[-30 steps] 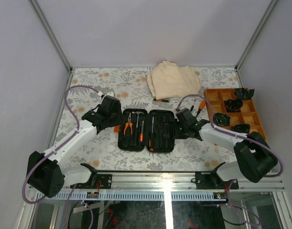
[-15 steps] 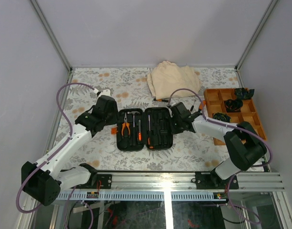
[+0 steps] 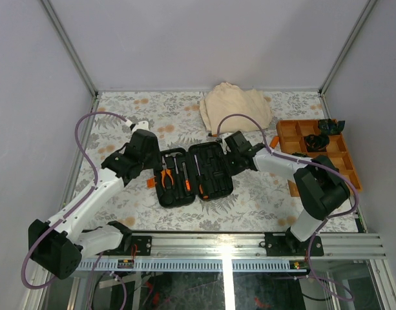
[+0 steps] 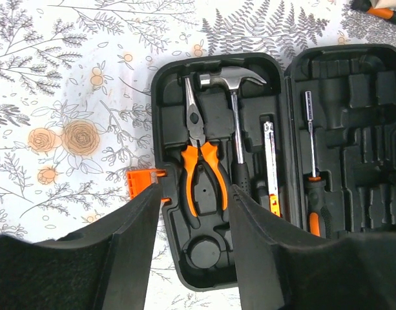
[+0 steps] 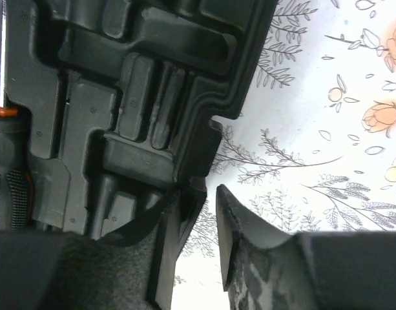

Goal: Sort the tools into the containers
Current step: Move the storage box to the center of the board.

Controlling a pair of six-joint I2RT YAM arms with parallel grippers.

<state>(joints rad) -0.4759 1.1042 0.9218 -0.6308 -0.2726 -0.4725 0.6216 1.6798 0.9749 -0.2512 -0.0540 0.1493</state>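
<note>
The case [image 4: 353, 129] is cut off at the right edge, its near rim behind the left gripper [image 4: 194, 194]; screwdriver handle [image 5: 7, 168] clipped at left; black things [image 3: 317, 139] in the tray [image 3: 345, 163] too small to name.

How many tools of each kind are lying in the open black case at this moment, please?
Pliers: 1
Hammer: 1
Slim straight-shafted driver: 1
Utility knife: 1
Total in the case: 4

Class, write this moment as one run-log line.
case open flat | holds pliers, hammer | left tool open over latch edge | right tool open astride case rim
</note>
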